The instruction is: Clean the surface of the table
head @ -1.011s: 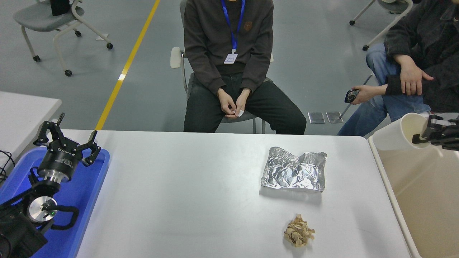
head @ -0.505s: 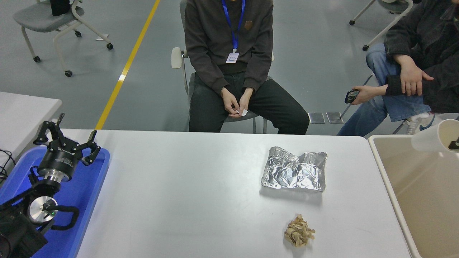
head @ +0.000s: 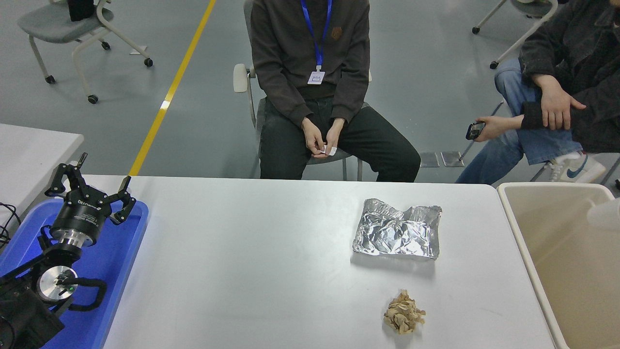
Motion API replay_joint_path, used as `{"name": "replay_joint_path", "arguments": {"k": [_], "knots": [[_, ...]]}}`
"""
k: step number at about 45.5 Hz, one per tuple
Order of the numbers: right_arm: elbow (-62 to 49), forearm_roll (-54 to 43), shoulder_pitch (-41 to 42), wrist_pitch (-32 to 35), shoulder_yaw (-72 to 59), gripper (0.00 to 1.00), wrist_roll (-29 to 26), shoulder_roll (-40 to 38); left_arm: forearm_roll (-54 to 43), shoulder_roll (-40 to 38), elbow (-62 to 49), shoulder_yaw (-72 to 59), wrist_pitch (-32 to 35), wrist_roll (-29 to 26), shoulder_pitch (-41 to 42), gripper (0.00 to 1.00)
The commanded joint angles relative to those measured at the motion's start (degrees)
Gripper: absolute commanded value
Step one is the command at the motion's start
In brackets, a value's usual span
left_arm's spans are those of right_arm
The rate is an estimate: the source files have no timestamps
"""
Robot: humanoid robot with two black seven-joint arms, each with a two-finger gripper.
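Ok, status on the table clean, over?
Left gripper parked open over blue tray. Right arm out of view. Table surface holds foil sheet, brown paper wad. Nothing obstructing.

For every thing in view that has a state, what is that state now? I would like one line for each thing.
left hand: open, parked over the blue tray, holding nothing.
right hand: not in view.
foil sheet: crumpled, lying on the table surface.
brown paper wad: crumpled, on the table near the front edge, apart from the foil.
beige bin: open at the top, standing beside the table's right end.
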Motion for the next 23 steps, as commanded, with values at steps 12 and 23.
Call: {"name": "replay_joint_path", "arguments": {"k": [12, 23], "knots": [[-18.29, 0.25, -9.96, -8.70, -0.08, 0.00, 2.51, 14.76, 0.00, 0.00, 0.03, 0.00, 0.00, -0.09, 0.00, 1.00], [-18.38, 0.69, -12.59, -14.33, 0.01, 0.00, 1.99, 19.07, 0.00, 0.00, 0.03, 0.00, 0.00, -0.09, 0.00, 1.00]]}}
